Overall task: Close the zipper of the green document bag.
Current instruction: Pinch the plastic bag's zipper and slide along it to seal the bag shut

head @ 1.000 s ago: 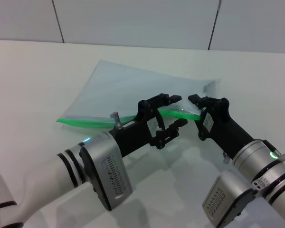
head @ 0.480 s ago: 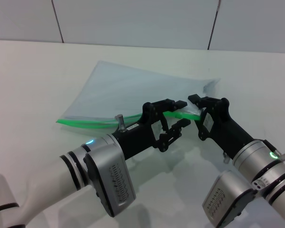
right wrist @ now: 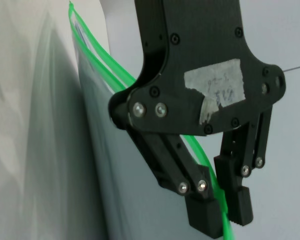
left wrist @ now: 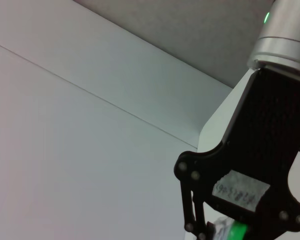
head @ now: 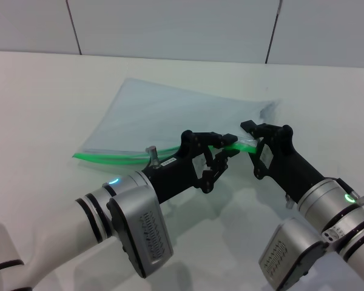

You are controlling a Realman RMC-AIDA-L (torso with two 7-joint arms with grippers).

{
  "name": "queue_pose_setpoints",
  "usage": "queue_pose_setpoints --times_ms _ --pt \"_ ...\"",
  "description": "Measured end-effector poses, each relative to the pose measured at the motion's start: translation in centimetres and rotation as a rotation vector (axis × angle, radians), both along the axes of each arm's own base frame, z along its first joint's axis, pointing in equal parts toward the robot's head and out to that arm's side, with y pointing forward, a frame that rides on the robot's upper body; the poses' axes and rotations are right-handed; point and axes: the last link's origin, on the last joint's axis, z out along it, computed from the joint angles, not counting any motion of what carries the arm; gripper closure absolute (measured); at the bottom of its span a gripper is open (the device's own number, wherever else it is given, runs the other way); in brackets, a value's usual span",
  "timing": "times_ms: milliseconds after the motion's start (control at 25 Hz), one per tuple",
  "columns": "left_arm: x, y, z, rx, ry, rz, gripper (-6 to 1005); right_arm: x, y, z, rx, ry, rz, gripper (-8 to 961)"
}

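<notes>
1. Zipper [head: 109, 156] is lying along the near edge of the green document bag [head: 170, 115], on the table [head: 36, 103].
2. Left gripper [head: 225, 147] is closing on the strip; right gripper [head: 250, 134] is clamping its end.
3. Risk: the strip may be buckling, letting the pads slip.

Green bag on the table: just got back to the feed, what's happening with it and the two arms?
Both arms are working the green document bag, which lies on the white table with its zipper edge facing the robot. The right gripper pinches the zipper strip at the bag's right corner, lifting that end slightly. The left gripper is right beside it, its fingers straddling the green strip and nearly shut on it. In the right wrist view the strip seems parted into two green lines, so the bag looks unzipped.
</notes>
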Motion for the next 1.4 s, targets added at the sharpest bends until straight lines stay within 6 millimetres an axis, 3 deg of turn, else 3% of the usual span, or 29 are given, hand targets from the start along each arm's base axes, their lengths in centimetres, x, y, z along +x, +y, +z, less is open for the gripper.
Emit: queue_pose_setpoints --times_ms 400,1400 --pt "-0.1 0.2 0.0 0.002 0.005 0.007 876 0.0 -0.1 -0.1 -0.006 -0.017 0.019 903" --pt "-0.1 0.3 0.1 0.008 -0.003 0.019 921 1.0 0.2 0.4 -0.011 -0.016 -0.006 903"
